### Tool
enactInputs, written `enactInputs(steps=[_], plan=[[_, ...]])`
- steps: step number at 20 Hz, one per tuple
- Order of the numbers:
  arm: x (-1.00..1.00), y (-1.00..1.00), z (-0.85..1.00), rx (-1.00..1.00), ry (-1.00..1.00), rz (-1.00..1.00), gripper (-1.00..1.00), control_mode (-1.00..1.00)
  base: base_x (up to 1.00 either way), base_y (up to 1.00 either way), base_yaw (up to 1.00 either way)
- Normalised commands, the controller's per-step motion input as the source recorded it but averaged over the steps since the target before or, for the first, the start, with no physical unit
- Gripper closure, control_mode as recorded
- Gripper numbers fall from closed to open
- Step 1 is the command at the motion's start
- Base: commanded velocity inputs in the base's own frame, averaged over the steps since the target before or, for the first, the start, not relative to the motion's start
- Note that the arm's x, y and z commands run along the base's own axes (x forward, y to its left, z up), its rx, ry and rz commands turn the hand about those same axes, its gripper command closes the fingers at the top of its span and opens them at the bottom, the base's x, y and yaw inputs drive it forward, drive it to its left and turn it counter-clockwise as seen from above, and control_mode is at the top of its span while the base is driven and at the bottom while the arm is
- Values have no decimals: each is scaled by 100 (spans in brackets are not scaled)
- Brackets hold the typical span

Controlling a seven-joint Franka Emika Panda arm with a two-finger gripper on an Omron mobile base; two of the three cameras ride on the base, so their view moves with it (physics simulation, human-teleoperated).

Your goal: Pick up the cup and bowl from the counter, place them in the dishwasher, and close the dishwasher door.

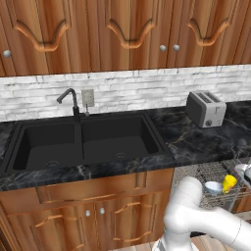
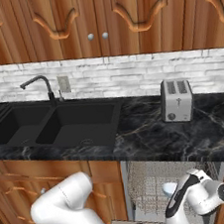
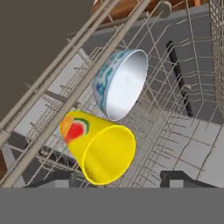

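The yellow cup [image 3: 100, 151] with a reddish mark stands leaning a little in the wire rack of the dishwasher [image 3: 175, 109], mouth towards the camera. The pale blue-white bowl [image 3: 122, 83] sits upright on its base just beyond it, almost touching. My gripper [image 3: 118, 178] hovers over the cup, open, with its dark fingertips [image 3: 57, 177] well clear of the cup's rim on both sides. From the left base view, the cup [image 1: 229, 182] and bowl [image 1: 213, 187] sit side by side in the pulled-out rack [image 1: 211, 171] below the counter [image 1: 196, 142]. The arm hides the cup in the right base view.
A silver toaster [image 1: 205, 109] stands on the counter [image 2: 152, 133] right of the black sink [image 1: 83, 139] and its faucet [image 1: 68, 98]. Wooden cabinets flank the open dishwasher [image 2: 153, 181]. My white arm [image 2: 195, 195] crosses in front of the rack.
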Motion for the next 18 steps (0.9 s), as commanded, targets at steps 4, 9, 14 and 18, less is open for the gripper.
enactInputs(steps=[4, 9, 14, 18], plan=[[-8, -21, 47, 0, -12, 1, -100, -100, 0, 0, 0], [-17, -19, 5, 0, -4, 9, -100, -100, 0, 0, 0], [-40, -13, 0, 0, 0, 17, -100, -100, 0, 0, 0], [-41, -14, 6, 0, 0, 15, -100, -100, 0, 0, 0]])
